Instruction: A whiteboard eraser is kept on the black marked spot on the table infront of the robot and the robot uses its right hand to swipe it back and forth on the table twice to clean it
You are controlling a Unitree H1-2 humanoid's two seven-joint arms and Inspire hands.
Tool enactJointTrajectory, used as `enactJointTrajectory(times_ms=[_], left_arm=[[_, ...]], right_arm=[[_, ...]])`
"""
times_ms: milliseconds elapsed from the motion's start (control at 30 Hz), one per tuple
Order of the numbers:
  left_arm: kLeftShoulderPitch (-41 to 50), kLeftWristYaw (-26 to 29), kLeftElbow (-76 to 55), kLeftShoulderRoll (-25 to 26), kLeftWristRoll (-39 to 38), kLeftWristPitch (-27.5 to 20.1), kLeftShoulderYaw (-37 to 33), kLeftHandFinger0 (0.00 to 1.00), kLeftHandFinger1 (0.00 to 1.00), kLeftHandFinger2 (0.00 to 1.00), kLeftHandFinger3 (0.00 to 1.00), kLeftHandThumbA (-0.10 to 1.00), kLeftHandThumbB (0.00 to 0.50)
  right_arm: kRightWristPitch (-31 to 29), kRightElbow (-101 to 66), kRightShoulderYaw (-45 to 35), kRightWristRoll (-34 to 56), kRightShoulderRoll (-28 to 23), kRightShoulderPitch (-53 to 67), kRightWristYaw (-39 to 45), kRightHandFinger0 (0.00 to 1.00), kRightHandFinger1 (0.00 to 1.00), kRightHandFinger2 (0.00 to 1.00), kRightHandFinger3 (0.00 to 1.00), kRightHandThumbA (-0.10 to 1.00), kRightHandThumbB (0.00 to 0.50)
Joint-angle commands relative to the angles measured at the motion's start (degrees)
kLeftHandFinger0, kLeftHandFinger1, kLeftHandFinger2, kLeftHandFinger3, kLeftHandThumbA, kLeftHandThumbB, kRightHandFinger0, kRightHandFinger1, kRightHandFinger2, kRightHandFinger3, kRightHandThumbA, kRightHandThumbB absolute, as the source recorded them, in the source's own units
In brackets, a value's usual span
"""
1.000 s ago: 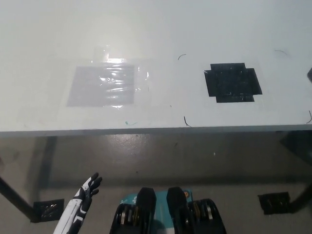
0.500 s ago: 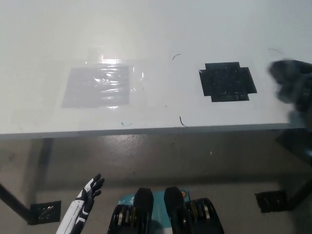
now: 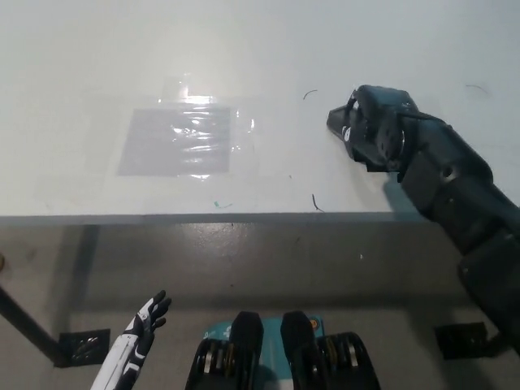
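My black right hand [image 3: 378, 122] reaches in from the right over the white table [image 3: 81, 81] and covers the black marked spot. Only slivers of that spot [image 3: 335, 122] show at the hand's lower edge. Whether the hand touches the table I cannot tell, but it holds a dark whiteboard eraser over the black mark. My white left hand [image 3: 145, 319] rests low at the lower left, below the table's edge, with its fingers spread and holding nothing.
A shiny clear plastic patch [image 3: 175, 142] is taped to the table left of centre. Small pen strokes [image 3: 315, 203] mark the table near its front edge [image 3: 203, 218]. A table leg with a black floor pad [image 3: 81, 345] stands at the lower left.
My right arm has come in from the right edge and now lies over the black spot, which was uncovered before. The camera view shifted slightly. The left hand has stayed put.
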Motion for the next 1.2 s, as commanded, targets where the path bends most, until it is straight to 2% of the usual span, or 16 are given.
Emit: enactJointTrajectory(times_ms=[0,33,67,100,233,267,300,333,400,433,467,500,533,633,933,1167], left_arm=[[-0.29,0.11,-1.23,0.76,-0.72,-2.10,0.18,1.00,1.00,1.00,1.00,1.00,0.436],[-0.28,0.06,-1.22,0.81,-0.84,-2.10,0.18,1.00,1.00,1.00,1.00,1.00,0.437],[-0.24,0.07,-1.30,0.85,-0.83,-2.10,0.20,1.00,1.00,1.00,1.00,1.00,0.436],[-0.23,0.06,-1.50,0.86,-0.89,-2.10,0.25,1.00,1.00,1.00,1.00,1.00,0.436],[-0.36,-0.07,-1.38,0.93,-1.19,-2.10,0.39,1.00,1.00,1.00,1.00,1.00,0.441],[-0.37,-0.19,-1.42,0.96,-1.33,-2.10,0.39,1.00,1.00,1.00,1.00,1.00,0.446],[-0.42,-0.15,-1.40,0.97,-1.31,-2.10,0.42,1.00,1.00,1.00,1.00,1.00,0.445],[-0.49,-0.05,-1.35,1.00,-1.22,-2.10,0.44,1.00,1.00,1.00,1.00,1.00,0.441],[-0.49,-0.13,-1.38,1.00,-1.43,-2.10,0.52,1.00,1.00,1.00,1.00,1.00,0.440],[-0.48,-0.12,-1.41,1.06,-1.41,-2.10,0.57,1.00,1.00,1.00,1.00,1.00,0.442],[-0.42,-0.02,-1.33,1.13,-1.21,-2.10,0.57,1.00,1.00,1.00,1.00,1.00,0.447],[-0.41,0.11,-1.26,1.15,-1.00,-2.10,0.53,1.00,1.00,1.00,1.00,1.00,0.447],[-0.37,-0.04,-1.33,1.18,-1.04,-2.10,0.46,1.00,1.00,1.00,1.00,1.00,0.442],[-0.69,-0.44,-1.13,1.12,-1.17,-2.10,0.12,1.00,1.00,1.00,1.00,1.00,0.435],[-1.80,-0.57,-0.84,1.22,-1.21,-2.10,0.08,1.00,1.00,1.00,1.00,1.00,0.438],[-2.58,-1.73,-0.64,1.99,-1.83,-2.10,0.08,1.00,1.00,1.00,1.00,1.00,0.439]], right_arm=[[-0.24,0.70,1.07,-1.85,-3.59,-0.95,0.91,0.80,0.91,0.92,0.89,0.36,0.205],[0.22,0.86,1.28,-1.93,-4.09,-0.85,1.82,0.85,0.98,0.97,0.92,0.37,0.199],[0.46,1.00,1.47,-2.08,-4.53,-0.59,1.80,0.81,0.92,0.93,0.93,0.36,0.202],[0.16,1.14,1.48,-2.13,-5.51,0.18,0.75,0.59,0.70,0.76,0.87,0.30,0.197],[-0.69,1.11,1.69,-2.45,-7.88,1.39,0.70,0.41,0.55,0.61,0.78,0.19,0.143],[0.42,0.95,1.99,-2.81,-8.67,1.66,1.04,0.66,0.86,0.90,1.00,0.24,0.149],[0.65,0.83,2.12,-2.91,-8.92,1.70,1.13,0.72,0.90,0.93,1.00,0.25,0.143],[0.63,0.75,2.26,-3.04,-9.32,1.88,0.72,0.65,0.80,0.84,1.00,0.23,0.130],[0.96,1.02,3.48,-4.18,-9.66,1.84,0.77,0.63,0.82,0.94,1.00,0.32,0.155],[1.20,1.17,3.96,-4.53,-9.93,1.72,1.00,0.93,1.00,1.00,1.00,0.53,0.228],[1.20,1.04,3.66,-4.03,-10.25,1.58,1.51,1.00,1.00,1.00,1.00,0.67,0.335],[0.64,0.93,3.28,-3.53,-10.44,1.62,1.57,1.00,1.00,1.00,1.00,0.72,0.342],[-1.41,0.24,0.03,0.14,-10.79,1.13,5.00,1.00,1.00,1.00,1.00,0.78,0.449],[-5.06,-2.34,-5.74,5.81,-11.54,0.14,10.67,1.00,1.00,1.00,1.00,0.77,0.497],[-10.92,-29.28,-18.55,15.75,-13.85,0.86,18.82,1.00,1.00,1.00,1.00,0.99,0.500],[4.03,-62.48,-26.82,23.76,-18.02,1.35,24.56,1.00,1.00,1.00,1.00,0.98,0.500]])
